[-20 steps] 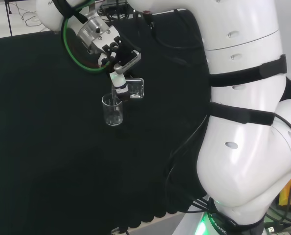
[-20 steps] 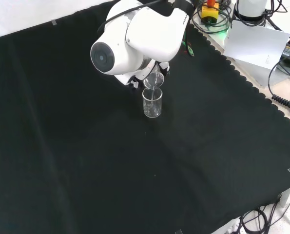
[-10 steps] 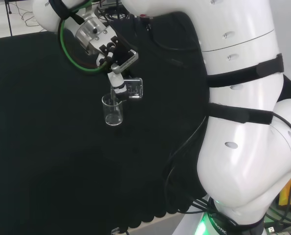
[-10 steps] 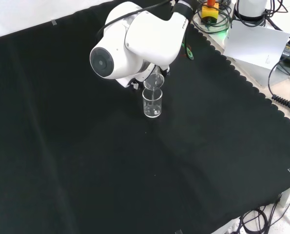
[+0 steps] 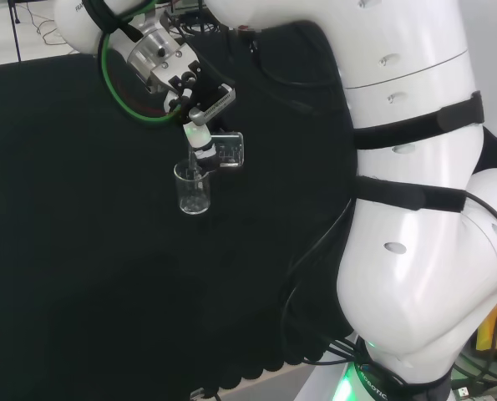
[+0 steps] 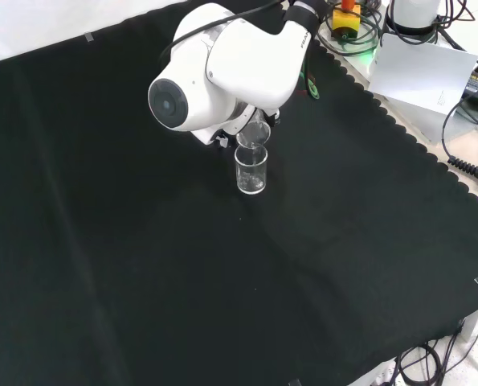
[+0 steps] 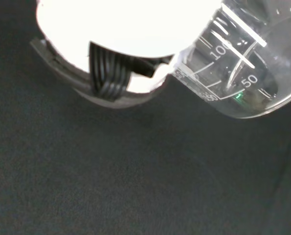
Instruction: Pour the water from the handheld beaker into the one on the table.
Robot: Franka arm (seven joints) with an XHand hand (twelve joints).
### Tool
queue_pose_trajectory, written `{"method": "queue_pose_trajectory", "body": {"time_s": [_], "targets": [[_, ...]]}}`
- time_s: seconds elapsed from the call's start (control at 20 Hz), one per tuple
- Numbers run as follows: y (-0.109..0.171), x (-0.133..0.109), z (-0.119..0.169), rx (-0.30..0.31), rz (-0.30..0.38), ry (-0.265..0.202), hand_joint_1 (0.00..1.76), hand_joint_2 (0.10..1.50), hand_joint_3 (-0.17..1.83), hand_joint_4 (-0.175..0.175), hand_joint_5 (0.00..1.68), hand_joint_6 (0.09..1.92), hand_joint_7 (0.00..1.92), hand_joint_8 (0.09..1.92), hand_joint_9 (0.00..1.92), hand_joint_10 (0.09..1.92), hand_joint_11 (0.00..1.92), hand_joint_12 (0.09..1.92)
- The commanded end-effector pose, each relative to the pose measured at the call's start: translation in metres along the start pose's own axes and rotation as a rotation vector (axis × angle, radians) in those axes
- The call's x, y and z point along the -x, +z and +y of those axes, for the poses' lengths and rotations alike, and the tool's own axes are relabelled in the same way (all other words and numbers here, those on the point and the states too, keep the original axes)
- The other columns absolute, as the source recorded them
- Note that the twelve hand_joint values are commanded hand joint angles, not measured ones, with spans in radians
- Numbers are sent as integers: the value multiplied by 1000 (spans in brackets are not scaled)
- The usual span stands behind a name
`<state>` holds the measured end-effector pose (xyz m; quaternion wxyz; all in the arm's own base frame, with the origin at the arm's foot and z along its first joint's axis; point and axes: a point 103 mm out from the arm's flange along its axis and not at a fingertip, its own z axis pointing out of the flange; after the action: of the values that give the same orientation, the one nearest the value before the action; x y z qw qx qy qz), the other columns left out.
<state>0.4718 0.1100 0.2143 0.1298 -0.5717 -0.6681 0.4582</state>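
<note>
A clear glass beaker (image 5: 193,189) stands upright on the black cloth; in the front view this standing beaker (image 6: 251,169) is just below the arm's white link. My hand (image 5: 200,140) is shut on a second clear beaker (image 5: 229,150), which lies tipped on its side with its mouth over the standing beaker's rim. In the front view the held beaker (image 6: 255,133) shows right above the standing one. The wrist view shows the held beaker (image 7: 243,68) close up with its printed scale, beside a black and white part of the hand (image 7: 111,73).
The arm's big white links (image 5: 415,192) fill the right of the head view. A white link with a grey cap (image 6: 214,68) stands over the hand in the front view. Cables, a white sheet (image 6: 427,68) and the cloth's scalloped edge lie at the front view's right.
The hand and the held beaker have barely moved in the head view, with the beaker still tipped over the standing one. The standing beaker has not moved.
</note>
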Motion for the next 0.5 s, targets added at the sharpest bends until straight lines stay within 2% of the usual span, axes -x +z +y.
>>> {"method": "queue_pose_trajectory", "body": {"time_s": [0.05,0.5], "targets": [[-2,-2,-2,12,-4,-11,1295,616,865,-175,1100,1033,1158,1019,1497,919,1084,896],[-3,-4,-4,0,-40,28,1294,617,863,-175,1100,1033,1158,1019,1496,919,1085,896]]}}
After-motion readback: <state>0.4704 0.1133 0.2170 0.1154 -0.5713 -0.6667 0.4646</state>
